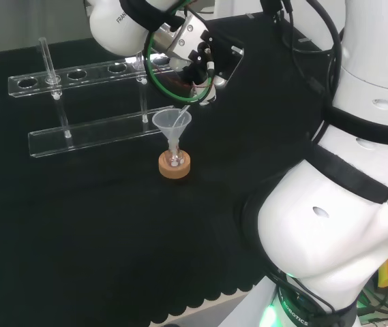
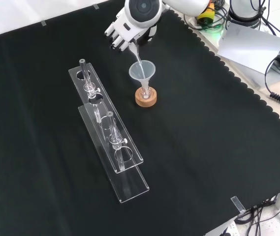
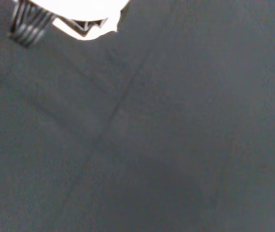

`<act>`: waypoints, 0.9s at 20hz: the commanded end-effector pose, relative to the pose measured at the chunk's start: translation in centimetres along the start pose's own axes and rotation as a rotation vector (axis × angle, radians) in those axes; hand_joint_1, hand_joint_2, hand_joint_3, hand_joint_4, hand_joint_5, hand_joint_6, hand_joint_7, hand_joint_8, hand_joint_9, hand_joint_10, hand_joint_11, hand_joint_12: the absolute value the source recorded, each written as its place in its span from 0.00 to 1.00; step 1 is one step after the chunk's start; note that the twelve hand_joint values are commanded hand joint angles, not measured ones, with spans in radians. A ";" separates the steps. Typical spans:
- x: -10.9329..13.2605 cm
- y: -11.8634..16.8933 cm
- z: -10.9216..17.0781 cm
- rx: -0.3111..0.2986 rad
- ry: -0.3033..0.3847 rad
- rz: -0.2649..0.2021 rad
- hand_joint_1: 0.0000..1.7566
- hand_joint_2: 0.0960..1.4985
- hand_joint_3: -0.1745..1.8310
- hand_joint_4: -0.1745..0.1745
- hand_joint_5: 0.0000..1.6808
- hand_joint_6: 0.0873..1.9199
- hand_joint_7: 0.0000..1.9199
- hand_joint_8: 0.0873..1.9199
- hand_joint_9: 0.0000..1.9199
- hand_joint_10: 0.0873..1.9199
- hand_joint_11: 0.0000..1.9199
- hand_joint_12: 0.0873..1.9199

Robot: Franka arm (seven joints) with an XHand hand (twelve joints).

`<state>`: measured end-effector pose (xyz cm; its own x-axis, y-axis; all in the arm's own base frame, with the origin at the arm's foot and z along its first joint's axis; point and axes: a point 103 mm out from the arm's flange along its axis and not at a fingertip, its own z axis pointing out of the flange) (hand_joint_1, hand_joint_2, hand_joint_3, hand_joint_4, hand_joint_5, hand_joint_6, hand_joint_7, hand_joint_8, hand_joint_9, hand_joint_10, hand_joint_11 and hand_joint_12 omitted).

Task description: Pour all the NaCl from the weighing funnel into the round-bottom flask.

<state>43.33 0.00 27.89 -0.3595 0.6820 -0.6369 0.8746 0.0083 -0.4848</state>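
Observation:
The hand (image 1: 204, 63) hangs above and just behind a clear plastic funnel (image 1: 172, 123), with its fingers curled round a clear glass weighing funnel (image 1: 184, 112). The weighing funnel is tilted down, its spout reaching into the plastic funnel's mouth. The plastic funnel stands in the neck of a small round-bottom flask (image 1: 174, 160) on a cork ring (image 1: 174, 167). In the front view the hand (image 2: 121, 32) holds the weighing funnel (image 2: 136, 56) slanting into the funnel (image 2: 142, 72) over the flask (image 2: 145, 92) and cork ring (image 2: 145, 99). I cannot make out any powder. The wrist view has a blurred white part of the hand (image 3: 79, 12) over black cloth.
A clear acrylic test tube rack (image 1: 78, 76) stands left of the flask in the head view, with a tube (image 1: 46, 58) upright in it. In the front view the rack (image 2: 111, 135) holds two tubes. Cables and gear (image 2: 250, 44) lie beyond the cloth's scalloped edge.

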 end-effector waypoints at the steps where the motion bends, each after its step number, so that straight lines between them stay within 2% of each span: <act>1: 0.0 -0.1 -0.4 0.004 -0.021 0.004 0.62 0.40 0.51 0.86 0.65 0.53 0.25 0.32 0.42 0.22 0.26 0.65; 18: 0.5 0.1 -1.4 0.042 -0.087 -0.003 0.62 0.40 0.51 0.90 0.65 0.53 0.25 0.31 0.41 0.23 0.26 0.65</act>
<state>43.65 1.22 28.28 -0.3876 0.6255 -0.6771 0.8608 -0.0171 -0.5086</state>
